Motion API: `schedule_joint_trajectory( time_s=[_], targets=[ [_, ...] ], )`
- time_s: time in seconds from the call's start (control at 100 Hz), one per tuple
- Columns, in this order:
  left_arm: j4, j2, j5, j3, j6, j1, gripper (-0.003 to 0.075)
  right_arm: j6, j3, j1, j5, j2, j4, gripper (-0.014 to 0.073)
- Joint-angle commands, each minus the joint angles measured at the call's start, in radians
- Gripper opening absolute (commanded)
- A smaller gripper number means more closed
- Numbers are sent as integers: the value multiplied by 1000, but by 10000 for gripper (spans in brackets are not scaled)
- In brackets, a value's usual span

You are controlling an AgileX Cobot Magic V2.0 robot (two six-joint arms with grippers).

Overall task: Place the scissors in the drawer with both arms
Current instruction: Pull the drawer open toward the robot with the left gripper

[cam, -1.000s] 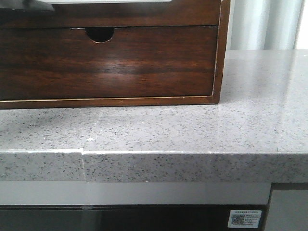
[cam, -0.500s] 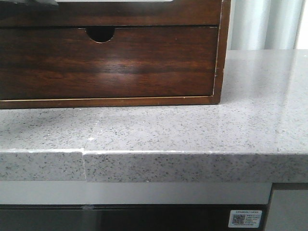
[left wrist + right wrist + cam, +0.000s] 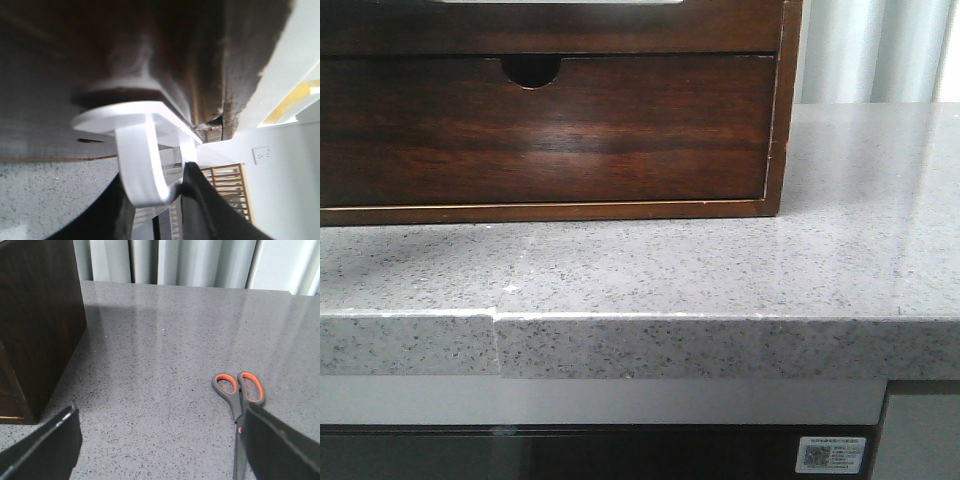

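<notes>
The drawer is the shallow dark brown one at the top of the wooden box, with a thin pale strip along its top edge. In the left wrist view a white loop handle hangs from the dark wood. My left gripper is shut on this loop, one dark finger on each side. The scissors, grey with orange-lined handles, lie flat on the counter, blades partly hidden under one finger. My right gripper is open and empty just above the counter, beside the scissors.
Below the task drawer is a deeper drawer with a half-round notch, closed. The box stands on a grey speckled counter, whose front edge runs across the front view. The box's side is left of my right gripper. Curtains hang behind.
In the front view the wooden box has shifted slightly to the right. The pale strip at the top edge has thinned, and a grey shape at the top left has left the frame.
</notes>
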Motion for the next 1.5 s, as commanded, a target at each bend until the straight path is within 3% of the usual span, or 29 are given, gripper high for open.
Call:
schedule_joint_trajectory(
  time_s=[0.0,0.51,0.9,0.97,1.21,1.34,1.49],
  targets=[
    [-3,-79,156,7,76,-6,-20,-5,-32,-5,-78,12,-6,587],
    [-7,-379,177,273,44,33,-20,-5,-32,-5,-78,12,-6,587],
    [26,-509,127,338,28,33,-15,-5,-32,-5,-78,12,-6,587],
    [33,-509,127,339,28,33,32,-5,-32,-5,-78,12,-6,587],
    [71,-509,124,339,22,33,348,-5,-32,-5,-76,12,-8,587],
    [97,-510,126,339,22,33,357,-5,-40,-5,-66,12,-10,587],
    [244,-514,117,302,-11,33,357,-5,-111,-5,37,17,-12,587]
  ],
)
